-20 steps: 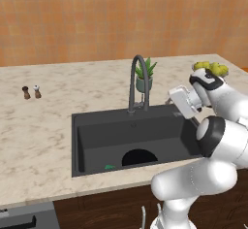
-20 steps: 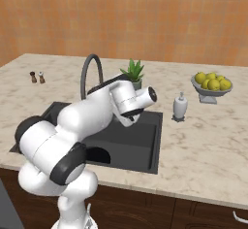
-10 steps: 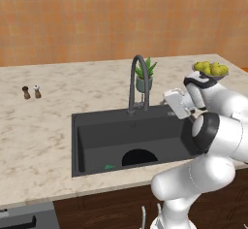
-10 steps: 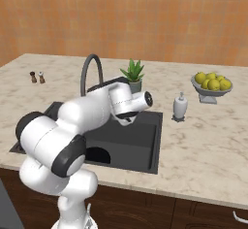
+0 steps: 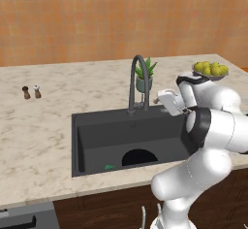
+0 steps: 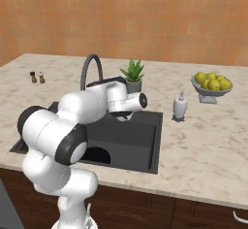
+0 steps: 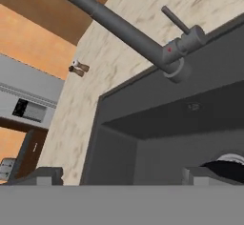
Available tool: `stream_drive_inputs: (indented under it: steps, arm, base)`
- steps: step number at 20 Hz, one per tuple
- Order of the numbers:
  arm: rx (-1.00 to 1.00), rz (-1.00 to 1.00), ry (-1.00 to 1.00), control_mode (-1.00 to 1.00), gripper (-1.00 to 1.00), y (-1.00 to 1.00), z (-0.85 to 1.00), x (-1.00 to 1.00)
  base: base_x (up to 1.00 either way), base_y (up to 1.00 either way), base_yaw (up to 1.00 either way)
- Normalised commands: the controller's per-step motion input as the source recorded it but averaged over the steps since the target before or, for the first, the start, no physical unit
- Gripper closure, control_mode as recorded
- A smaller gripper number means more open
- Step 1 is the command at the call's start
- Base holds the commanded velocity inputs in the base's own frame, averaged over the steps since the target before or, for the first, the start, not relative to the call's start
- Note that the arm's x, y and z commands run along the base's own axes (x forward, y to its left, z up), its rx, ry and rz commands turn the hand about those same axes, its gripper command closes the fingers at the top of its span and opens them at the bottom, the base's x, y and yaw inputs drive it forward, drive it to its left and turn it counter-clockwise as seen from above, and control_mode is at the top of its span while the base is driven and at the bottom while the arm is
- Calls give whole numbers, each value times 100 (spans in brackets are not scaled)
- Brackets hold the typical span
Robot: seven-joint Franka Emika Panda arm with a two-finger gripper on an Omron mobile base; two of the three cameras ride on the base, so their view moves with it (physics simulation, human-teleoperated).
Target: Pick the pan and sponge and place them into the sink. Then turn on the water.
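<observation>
— Where's the claw [image 7: 119,175] right now?

— Up over the sink [image 5: 92,126], just right of the tap [image 5: 137,80]. In the hand view its two tips sit wide apart, with nothing between them.

— And the pan?

— Down in the basin at the near wall. The near rim cuts it off, so only a black arc of the pan [image 5: 139,157] shows. The sponge [image 5: 110,167] is a small green sliver just left of it, mostly hidden too.

— What's around it?

— Pale marbled counter [image 5: 43,126] under an orange wall. Two little shakers [image 5: 31,92] stand far left, a potted plant [image 5: 145,75] behind the tap, a white dispenser [image 6: 180,107] right of the sink, and a bowl of lemons [image 6: 211,84] beyond that.

— Is water running?

— Can't tell. The arm covers the spout in the right base view.
</observation>
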Motion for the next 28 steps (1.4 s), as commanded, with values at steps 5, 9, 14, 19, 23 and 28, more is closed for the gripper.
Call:
stream_drive_inputs:
  steps: [5,9,14,19,23,28]
  arm:
    - [0,0,0,-100,-100,6,-8,37]
    - [0,0,0,-100,-100,1,-18,32]
    - [0,0,0,-100,-100,0,-29,33]
    - [1,0,0,-100,-100,0,-20,48]
    - [0,0,0,-100,-100,1,-25,42]
    - [0,0,0,-100,-100,2,-28,41]
  base:
    - [0,0,0]
    - [0,0,0]
    - [0,0,0]
    - [0,0,0]
    - [0,0,0]
    - [0,0,0]
